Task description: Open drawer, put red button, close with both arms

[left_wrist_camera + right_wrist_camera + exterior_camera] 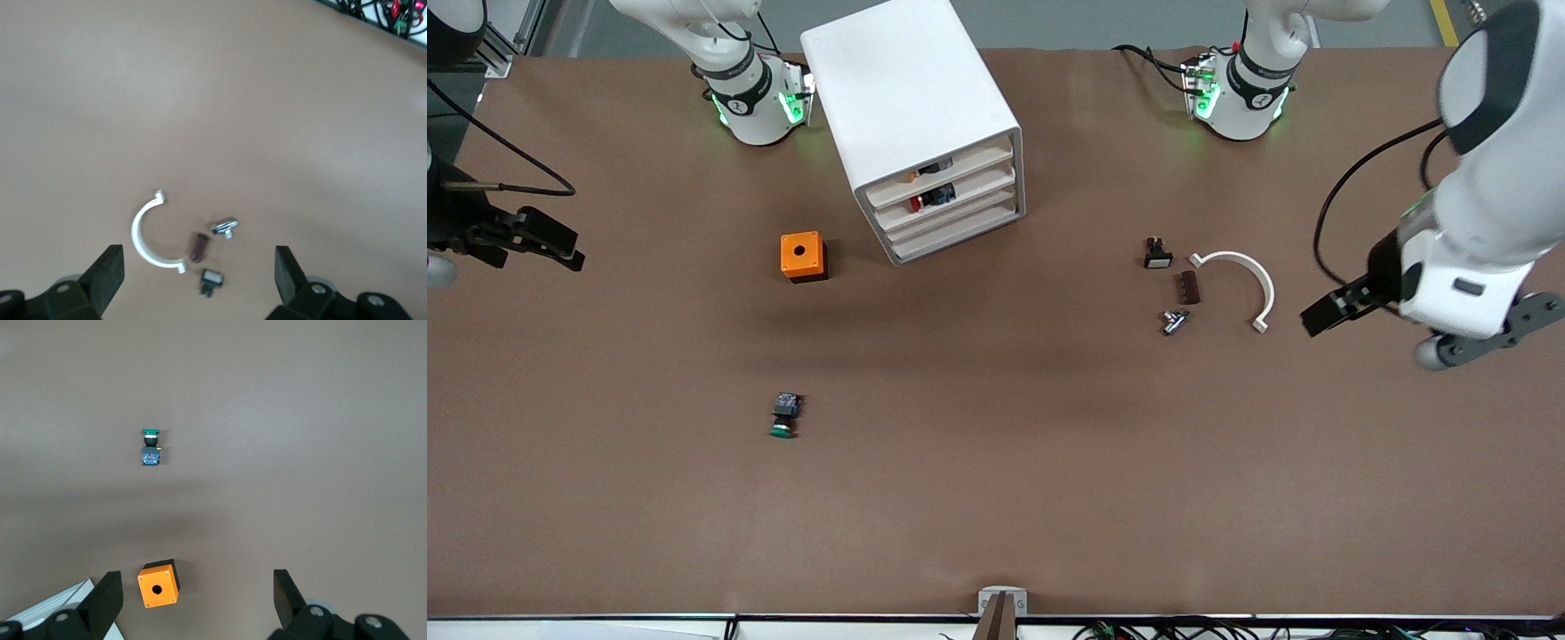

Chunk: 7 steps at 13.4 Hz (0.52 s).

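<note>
Left pincer [1320,317]: hanging over the brown tabletop [996,462] at the left arm's end, fingers [107,277] standing wide apart and gripping nothing.
Right pincer [560,249]: hovering over the right arm's end of the tabletop, fingers [103,600] spread wide too, carrying nothing.
Cabinet [911,116]: sitting near the robots' bases, closer to the right arm's base, its three drawer fronts angled toward the front camera.
Drawer [947,196]: second from the top, lying pushed in level with its neighbours.
Red button [918,204]: lying inside that second drawer, red cap peeking through the slot, the dark body beside it.
Top drawer [938,169]: showing a small dark item in its slot, too small to identify.
Orange box [804,256]: resting just beside the cabinet, toward the right arm's end, one round hole in its top.
Green button [784,415]: lying on its side, nearer the front camera than the orange box.
White curved clip [1245,276]: lying toward the left arm's end, with three small parts just beside it.
</note>
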Each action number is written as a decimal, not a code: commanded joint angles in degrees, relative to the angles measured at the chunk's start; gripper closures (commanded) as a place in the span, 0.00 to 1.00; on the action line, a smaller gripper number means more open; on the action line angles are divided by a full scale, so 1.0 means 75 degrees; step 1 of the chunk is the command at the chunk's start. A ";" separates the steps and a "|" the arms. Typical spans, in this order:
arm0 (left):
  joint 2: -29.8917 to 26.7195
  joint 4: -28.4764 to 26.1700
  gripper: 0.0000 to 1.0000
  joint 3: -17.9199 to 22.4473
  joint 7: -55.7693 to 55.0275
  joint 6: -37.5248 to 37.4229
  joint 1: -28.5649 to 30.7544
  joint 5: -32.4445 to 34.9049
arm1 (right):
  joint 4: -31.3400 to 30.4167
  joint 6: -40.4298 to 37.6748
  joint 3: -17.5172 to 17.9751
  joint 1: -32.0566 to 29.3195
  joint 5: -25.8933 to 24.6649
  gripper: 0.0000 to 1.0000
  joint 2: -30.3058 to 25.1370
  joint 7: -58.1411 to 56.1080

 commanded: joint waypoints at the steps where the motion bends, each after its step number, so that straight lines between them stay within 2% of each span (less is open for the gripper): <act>1: -0.0504 -0.0363 0.01 -0.0156 0.0870 -0.0275 0.0311 0.0144 | 0.0007 -0.0008 0.0165 -0.0118 -0.0153 0.00 -0.0030 0.0020; 5: -0.1511 -0.1381 0.01 -0.0272 0.1597 -0.0253 0.0778 0.0156 | 0.0007 -0.0019 0.0176 -0.0152 -0.0153 0.00 -0.0018 0.0020; 7: -0.1922 -0.1804 0.01 -0.0797 0.1974 -0.0229 0.1387 0.0144 | 0.0007 -0.0019 0.0177 -0.0164 -0.0153 0.00 -0.0018 0.0020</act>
